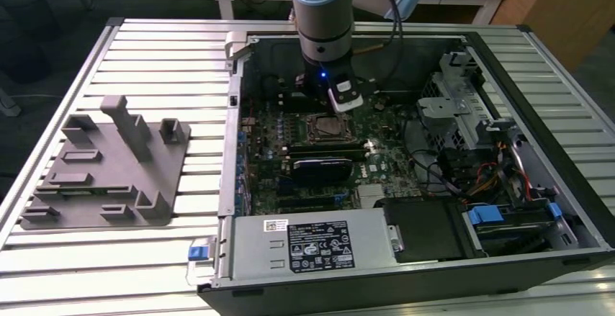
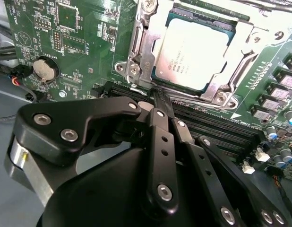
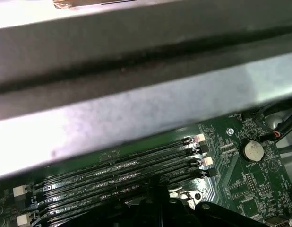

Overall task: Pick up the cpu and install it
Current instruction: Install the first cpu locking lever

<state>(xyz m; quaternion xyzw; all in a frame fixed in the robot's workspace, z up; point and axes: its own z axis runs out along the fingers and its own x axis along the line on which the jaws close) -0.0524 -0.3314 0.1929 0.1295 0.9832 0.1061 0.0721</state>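
cpu [image 2: 195, 52] in socket [image 2: 141, 45] — seemingly seated, gripper [image 2: 158, 97] closed

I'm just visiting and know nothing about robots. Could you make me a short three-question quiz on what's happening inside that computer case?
1. True or false: the cpu already lies in the socket on the motherboard.
2. The gripper fingers look: A) wide open, B) shut with nothing between them, C) clamped on the cpu.
3. Fill in: in the exterior view, the grey fixture block sits on the table to the case's ____.

Key: 1 true; 2 B; 3 left.
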